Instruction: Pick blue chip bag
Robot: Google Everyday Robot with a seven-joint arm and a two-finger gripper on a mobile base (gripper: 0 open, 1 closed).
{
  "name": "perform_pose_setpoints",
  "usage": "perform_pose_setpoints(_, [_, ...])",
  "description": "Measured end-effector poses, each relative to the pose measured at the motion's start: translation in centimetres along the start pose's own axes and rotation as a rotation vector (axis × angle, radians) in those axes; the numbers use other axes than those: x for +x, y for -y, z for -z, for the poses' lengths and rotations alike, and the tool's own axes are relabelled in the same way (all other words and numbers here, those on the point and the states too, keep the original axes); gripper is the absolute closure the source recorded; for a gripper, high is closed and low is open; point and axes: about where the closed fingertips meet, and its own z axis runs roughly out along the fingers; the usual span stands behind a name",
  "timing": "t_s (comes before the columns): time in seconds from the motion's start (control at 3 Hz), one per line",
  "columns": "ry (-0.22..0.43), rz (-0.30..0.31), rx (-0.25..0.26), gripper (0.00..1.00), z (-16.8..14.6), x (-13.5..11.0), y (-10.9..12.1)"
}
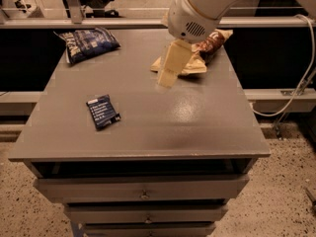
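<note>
The blue chip bag lies puffy and crinkled at the far left corner of the grey table, navy with white lettering. My gripper hangs from the white arm over the table's middle back, well to the right of the bag and above the tabletop. It holds nothing that I can see.
A tan-and-brown chip bag lies at the far right, partly behind my arm. A small flat dark blue packet lies on the left front. Drawers sit below the tabletop. A rail runs behind the table, and a white cable hangs at the right.
</note>
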Motion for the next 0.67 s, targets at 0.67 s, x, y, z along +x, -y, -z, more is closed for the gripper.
perform_pose_setpoints(0.67, [0.156, 0.008, 0.049, 0.0, -7.9, -5.0, 5.4])
